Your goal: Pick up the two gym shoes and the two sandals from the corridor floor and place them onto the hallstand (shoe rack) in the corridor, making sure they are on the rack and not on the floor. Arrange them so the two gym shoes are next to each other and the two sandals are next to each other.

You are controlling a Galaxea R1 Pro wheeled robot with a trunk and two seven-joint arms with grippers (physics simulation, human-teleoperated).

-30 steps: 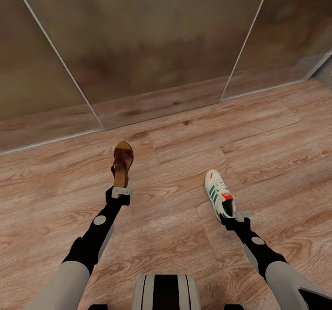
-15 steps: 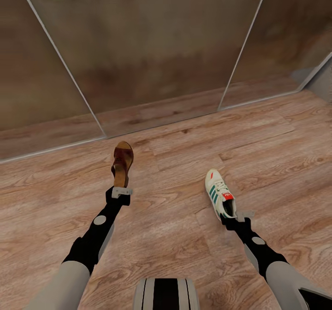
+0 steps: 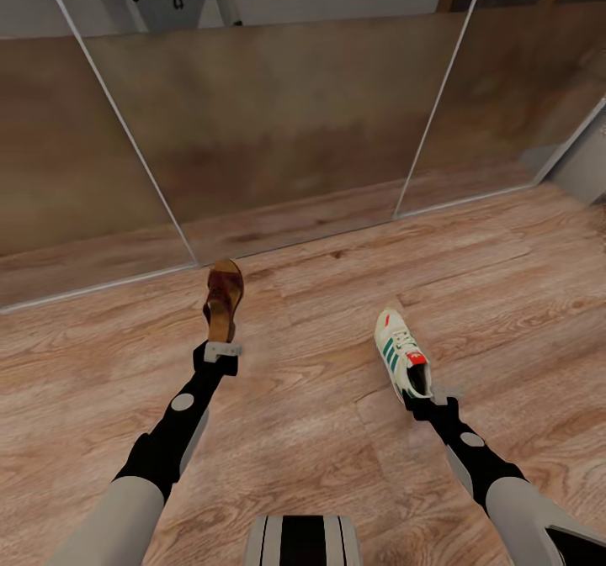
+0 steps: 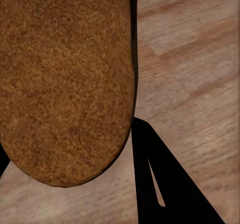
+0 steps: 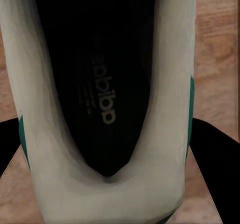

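Above the floor (image 3: 337,431), out ahead of the robot, two shoes are carried, one at each arm's end. At the left arm a sandal (image 3: 223,297) is held by its heel, toe pointing away toward the glass panels (image 3: 252,129); its reddish-brown straps cross the front half and the tan insole shows behind them. The left gripper (image 3: 220,349) sits at that heel, clamped on it. From the left wrist camera the sandal's tan suede-like insole (image 4: 65,79) looms large, with one dark finger (image 4: 160,184) just beside its rounded heel edge and wood planks (image 4: 190,59) beyond.

At the right arm a sneaker (image 3: 400,354) is held by its heel end, white with green side stripes and a red tab, toe pointing away and slightly toward the sandal. The right gripper (image 3: 421,398) is closed on the heel rim. The right wrist camera looks straight into the sneaker's dark opening (image 5: 100,84), its white collar (image 5: 100,199) nearest, black fingers (image 5: 215,169) pressed against both sides.

The two shoes are well apart, side by side. Beyond them the planks run to a row of tall reflective glass panels with thin pale frames; a grey wall corner (image 3: 581,171) stands at the far right. The robot's base (image 3: 303,541) shows at the near edge.
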